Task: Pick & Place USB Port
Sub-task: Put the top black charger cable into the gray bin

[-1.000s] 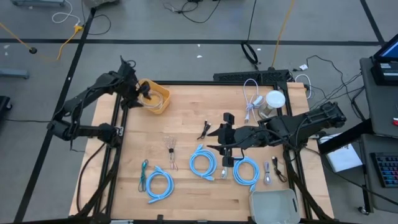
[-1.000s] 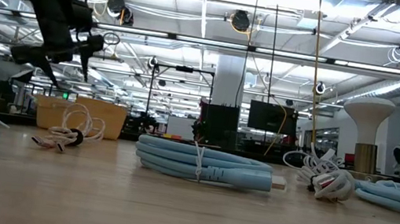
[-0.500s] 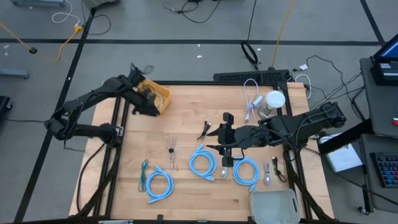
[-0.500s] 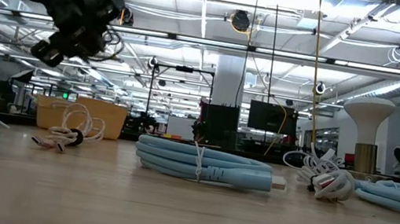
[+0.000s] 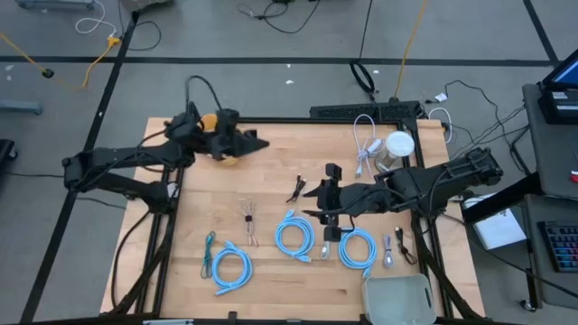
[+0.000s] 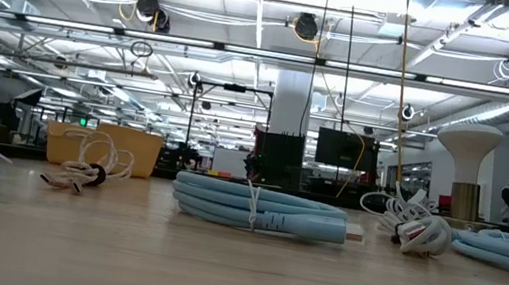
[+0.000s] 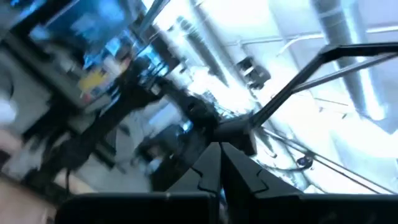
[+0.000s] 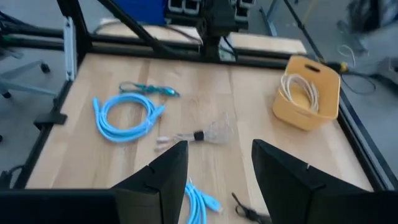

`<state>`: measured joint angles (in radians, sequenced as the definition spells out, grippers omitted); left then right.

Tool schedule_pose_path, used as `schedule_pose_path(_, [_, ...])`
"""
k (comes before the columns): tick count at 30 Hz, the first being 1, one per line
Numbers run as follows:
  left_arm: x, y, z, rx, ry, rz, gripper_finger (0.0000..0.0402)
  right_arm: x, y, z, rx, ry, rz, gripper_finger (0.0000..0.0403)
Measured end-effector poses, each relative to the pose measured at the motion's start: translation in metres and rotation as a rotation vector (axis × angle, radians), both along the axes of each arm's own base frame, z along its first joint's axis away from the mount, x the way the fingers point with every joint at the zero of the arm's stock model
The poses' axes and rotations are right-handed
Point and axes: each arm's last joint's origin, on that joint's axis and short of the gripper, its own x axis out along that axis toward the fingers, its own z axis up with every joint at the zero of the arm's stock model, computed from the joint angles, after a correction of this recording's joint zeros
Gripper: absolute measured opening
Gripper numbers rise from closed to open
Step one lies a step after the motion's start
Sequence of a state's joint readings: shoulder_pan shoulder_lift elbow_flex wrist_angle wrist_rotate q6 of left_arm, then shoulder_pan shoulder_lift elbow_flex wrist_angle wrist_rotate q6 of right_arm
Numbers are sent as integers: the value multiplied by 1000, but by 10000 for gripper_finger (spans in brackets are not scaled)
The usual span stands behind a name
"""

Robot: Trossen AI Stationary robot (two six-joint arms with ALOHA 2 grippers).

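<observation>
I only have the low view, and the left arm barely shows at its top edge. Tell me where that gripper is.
Observer: From above, the left gripper is over the table's back left part, pointing toward the middle, right beside the yellow bin.
Operator: Say what is in that bin.
Observer: The right wrist view shows a coiled white cable lying inside it.
Operator: Now give me the right arm.
Observer: The right gripper hangs over the table's middle, fingers open, with nothing between them.
</observation>
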<state>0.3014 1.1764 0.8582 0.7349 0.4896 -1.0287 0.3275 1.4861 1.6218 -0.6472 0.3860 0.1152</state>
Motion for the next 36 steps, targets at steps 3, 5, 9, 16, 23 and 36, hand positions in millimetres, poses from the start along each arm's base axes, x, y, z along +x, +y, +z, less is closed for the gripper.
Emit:
schedule_pose_path(3, [-1, -7, 10, 74, 158, -44, 9, -5, -3, -3, -37, 46, -44, 171])
schedule_pose_path(5, [-4, -16, 19, 179, 348, -63, 3, -7, -7, -6, -77, 81, -89, 171])
schedule_pose_path(9, [-16, -27, 22, 460, 826, 52, 4, -7, -18, -9, -86, 97, -177, 171])
schedule_pose_path(16, [-39, -30, 29, 787, 1118, 247, 5, 25, -52, -68, 161, -72, -257, 171])
schedule_pose_path(23, [-55, -33, 1, 790, 1253, 199, 5, 30, -95, -202, 582, 111, -364, 171])
schedule_pose_path(36, [-73, -44, -97, 382, 1204, 194, 5, 40, -99, -218, 365, 51, -178, 171])
